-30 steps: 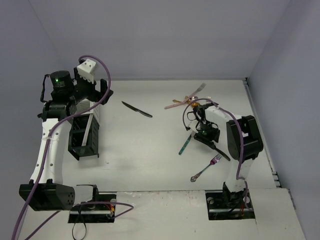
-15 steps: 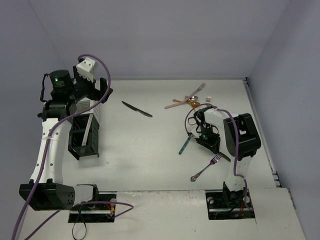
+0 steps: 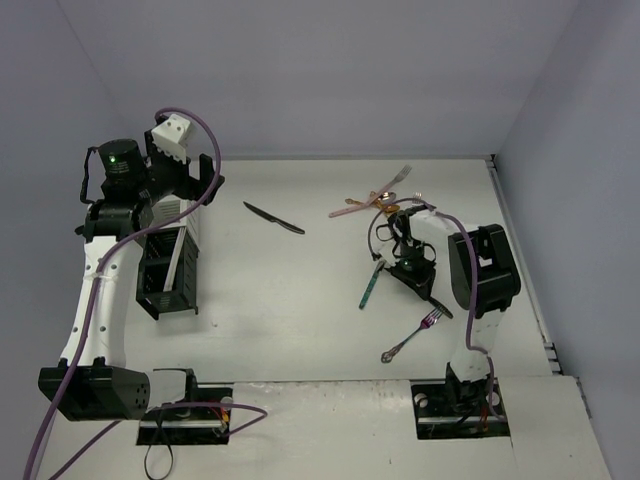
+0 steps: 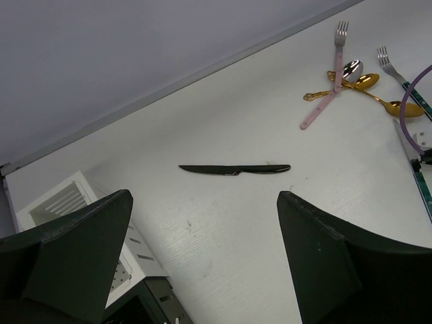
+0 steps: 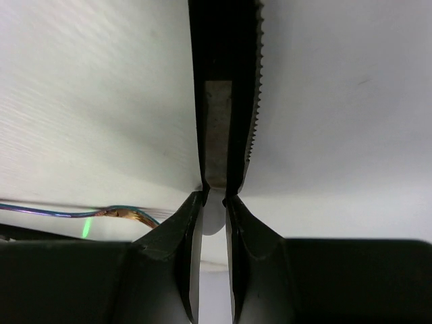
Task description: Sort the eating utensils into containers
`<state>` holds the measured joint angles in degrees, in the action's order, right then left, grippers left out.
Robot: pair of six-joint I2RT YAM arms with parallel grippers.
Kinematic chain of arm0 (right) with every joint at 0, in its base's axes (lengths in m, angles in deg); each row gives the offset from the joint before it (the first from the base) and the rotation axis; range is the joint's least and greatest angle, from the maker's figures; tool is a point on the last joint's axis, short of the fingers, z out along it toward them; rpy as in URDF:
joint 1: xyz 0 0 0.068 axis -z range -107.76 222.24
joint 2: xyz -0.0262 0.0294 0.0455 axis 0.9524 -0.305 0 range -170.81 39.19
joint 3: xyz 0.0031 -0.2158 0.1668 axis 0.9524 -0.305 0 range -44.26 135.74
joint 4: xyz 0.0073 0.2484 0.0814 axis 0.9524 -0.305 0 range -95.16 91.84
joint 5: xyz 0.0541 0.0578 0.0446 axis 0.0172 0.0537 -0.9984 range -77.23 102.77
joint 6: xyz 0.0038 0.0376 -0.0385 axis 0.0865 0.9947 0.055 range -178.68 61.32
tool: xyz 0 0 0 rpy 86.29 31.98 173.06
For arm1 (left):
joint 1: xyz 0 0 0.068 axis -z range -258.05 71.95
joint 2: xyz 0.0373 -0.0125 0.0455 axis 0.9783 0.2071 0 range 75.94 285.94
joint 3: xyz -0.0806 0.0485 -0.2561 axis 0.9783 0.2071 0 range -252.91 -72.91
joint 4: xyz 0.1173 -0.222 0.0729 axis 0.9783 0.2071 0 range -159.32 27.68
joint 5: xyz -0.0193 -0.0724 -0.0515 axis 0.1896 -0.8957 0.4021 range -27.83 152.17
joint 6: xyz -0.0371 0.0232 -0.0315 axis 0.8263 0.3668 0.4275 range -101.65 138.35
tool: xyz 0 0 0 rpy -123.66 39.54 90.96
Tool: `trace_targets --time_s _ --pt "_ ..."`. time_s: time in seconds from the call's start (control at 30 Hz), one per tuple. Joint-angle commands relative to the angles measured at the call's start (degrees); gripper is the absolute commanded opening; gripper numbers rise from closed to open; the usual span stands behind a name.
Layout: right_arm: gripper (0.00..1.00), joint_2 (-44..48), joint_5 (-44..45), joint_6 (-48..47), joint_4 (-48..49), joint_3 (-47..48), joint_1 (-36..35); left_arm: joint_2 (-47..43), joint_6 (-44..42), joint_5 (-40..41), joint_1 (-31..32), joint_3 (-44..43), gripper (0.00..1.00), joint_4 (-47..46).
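My right gripper (image 3: 412, 268) is shut on a black knife (image 3: 436, 300) low over the table's right side. In the right wrist view the jaws (image 5: 214, 196) pinch the serrated knife (image 5: 226, 88) close over the white tabletop. A teal-handled utensil (image 3: 371, 285) lies just left of it, and a pink and silver fork (image 3: 411, 336) lies nearer the front. My left gripper (image 3: 200, 180) is open and empty, high above the black caddy (image 3: 165, 270) and the white caddy (image 3: 180, 215). Another black knife (image 3: 274, 218) lies mid-table, also in the left wrist view (image 4: 235, 169).
Gold spoons and a pink fork (image 3: 375, 203) lie crossed at the back right, also in the left wrist view (image 4: 337, 74). The white caddy (image 4: 61, 202) and black caddy (image 4: 145, 307) show at that view's lower left. Walls close the back and right.
My right gripper, with the black knife in it, has shifted slightly over the table beside the teal utensil. The left arm has barely moved.
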<state>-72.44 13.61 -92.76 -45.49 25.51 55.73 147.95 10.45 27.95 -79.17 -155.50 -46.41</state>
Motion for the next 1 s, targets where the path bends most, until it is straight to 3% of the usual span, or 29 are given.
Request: trace_targets --time_s 0.0,0.3,0.43,0.63,0.8,0.97 --pt "0.0 3.35 -4.36 0.19 -1.84 6.57 0.09 -0.21 -0.1 -0.15 0.15 -1.95 0.85 -2.41" --pt "0.0 8.97 -9.64 -0.89 -6.2 11.73 0.08 -0.48 1.4 -0.85 0.16 -3.19 0.85 0.38" --pt "0.0 10.45 -14.7 0.02 -7.93 19.18 0.0 -1.66 4.5 -2.55 0.16 -2.14 0.85 0.27" --pt "0.0 8.69 -23.76 2.09 -8.49 31.9 -0.54 -4.4 21.23 -8.42 -0.02 1.75 0.85 -4.62" --pt "0.0 5.53 -34.23 3.49 -8.33 41.23 -2.61 -6.33 38.53 -14.93 0.58 11.21 0.85 -18.66" --pt "0.0 3.86 -32.83 8.14 -5.01 44.84 -8.56 -5.84 38.46 -8.51 6.25 13.43 0.85 -16.86"
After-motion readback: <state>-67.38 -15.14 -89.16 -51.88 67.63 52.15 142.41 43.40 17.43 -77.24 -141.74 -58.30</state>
